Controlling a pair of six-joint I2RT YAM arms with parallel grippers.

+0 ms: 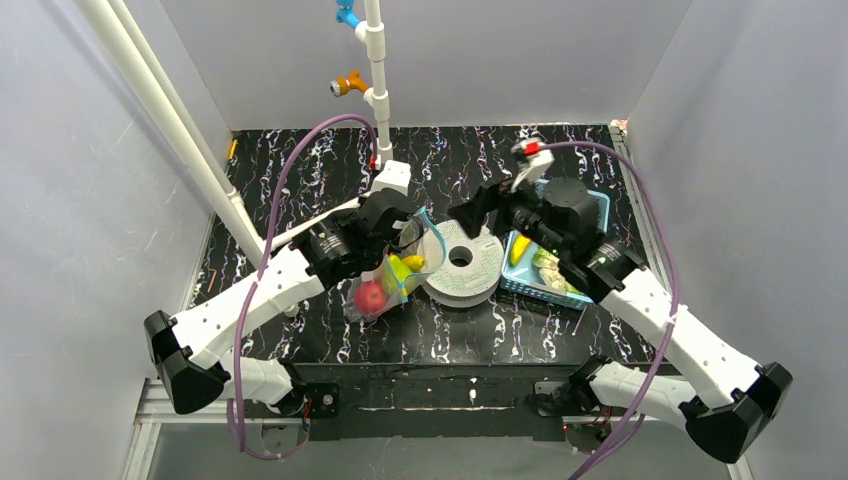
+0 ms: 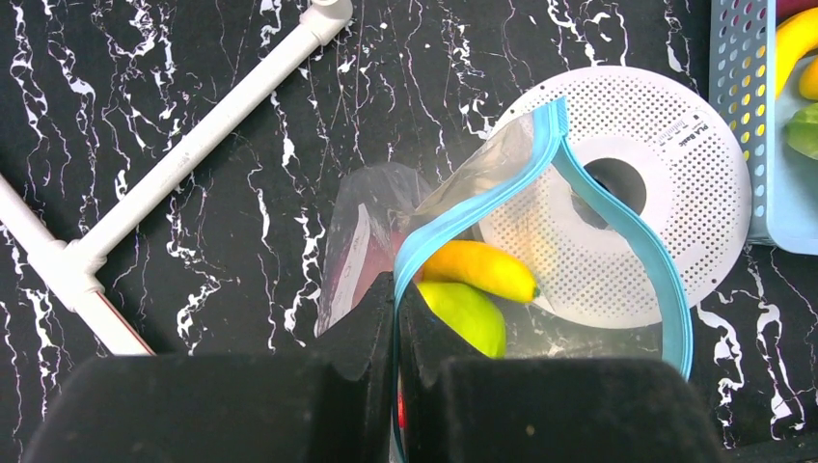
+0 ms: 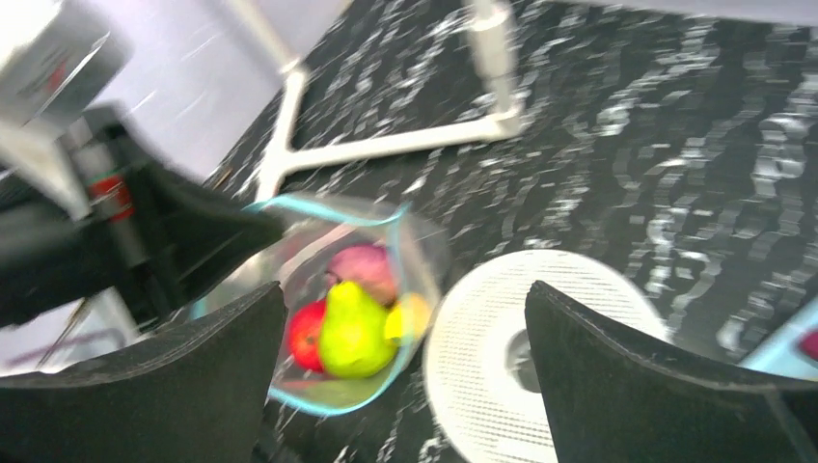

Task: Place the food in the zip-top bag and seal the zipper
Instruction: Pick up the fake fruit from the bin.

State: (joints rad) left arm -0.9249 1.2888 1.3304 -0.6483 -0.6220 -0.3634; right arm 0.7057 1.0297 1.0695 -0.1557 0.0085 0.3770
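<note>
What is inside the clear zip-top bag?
A green pear, a red apple, a yellow piece and a purplish piece. What lies beneath them in the bag is covered.

The left arm [image 1: 250,300] and right arm [image 1: 665,320] match: white link shells dotted with small dark fasteners; bulky black joint housings; a purple cable [image 1: 288,172] looping along each; a red-and-white tag [image 1: 532,150] on the right wrist; the right gripper [image 3: 405,289] has matte black, wedge-shaped fingers [image 3: 617,386]; the left gripper [image 2: 397,285] likewise.
</note>
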